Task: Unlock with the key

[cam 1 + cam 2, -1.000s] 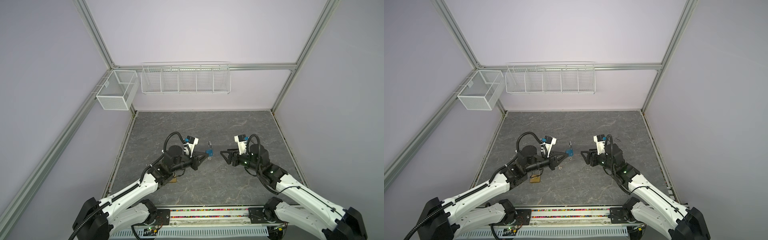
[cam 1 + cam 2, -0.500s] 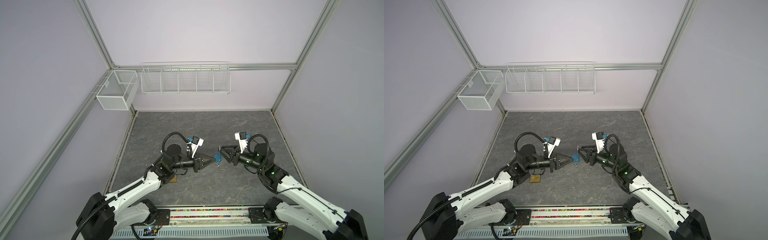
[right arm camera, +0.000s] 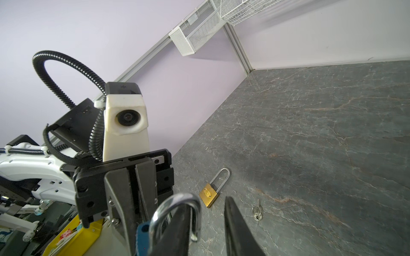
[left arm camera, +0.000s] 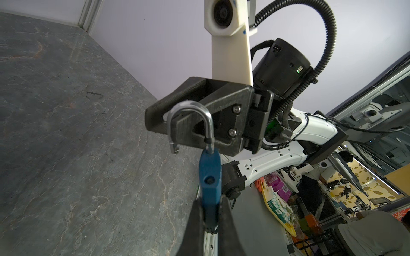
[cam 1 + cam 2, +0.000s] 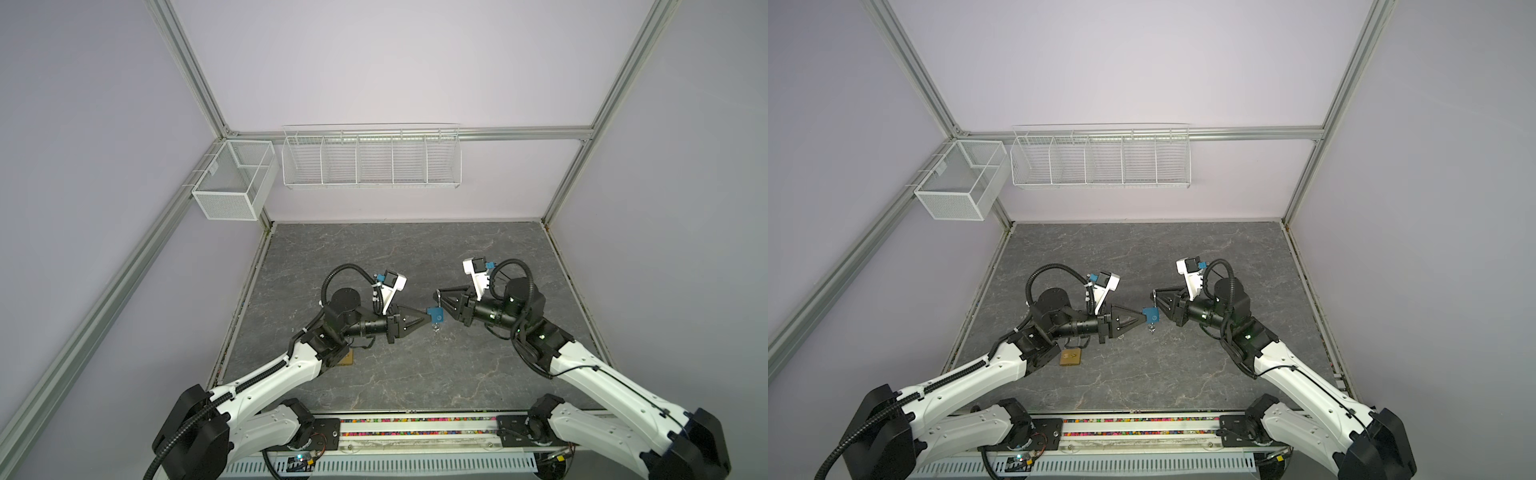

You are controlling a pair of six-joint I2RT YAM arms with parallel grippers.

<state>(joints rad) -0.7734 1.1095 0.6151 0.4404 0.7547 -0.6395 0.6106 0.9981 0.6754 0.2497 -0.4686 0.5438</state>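
The blue padlock (image 4: 209,175) had a matt, painted-looking body and a glossy, polished metal shackle (image 4: 189,108). Left of centre in a top view, the brass padlock (image 5: 1070,357) showed a dull golden sheen. The key (image 3: 257,212) was bright metal. The tabletop (image 5: 415,257) looked like matt, veined grey stone.

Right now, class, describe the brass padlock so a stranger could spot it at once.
Start at the grey table and look to its left side, by the left arm. The brass padlock lies flat there. Unlike the blue padlock held up in the left gripper, it is gold-coloured with a long shackle.
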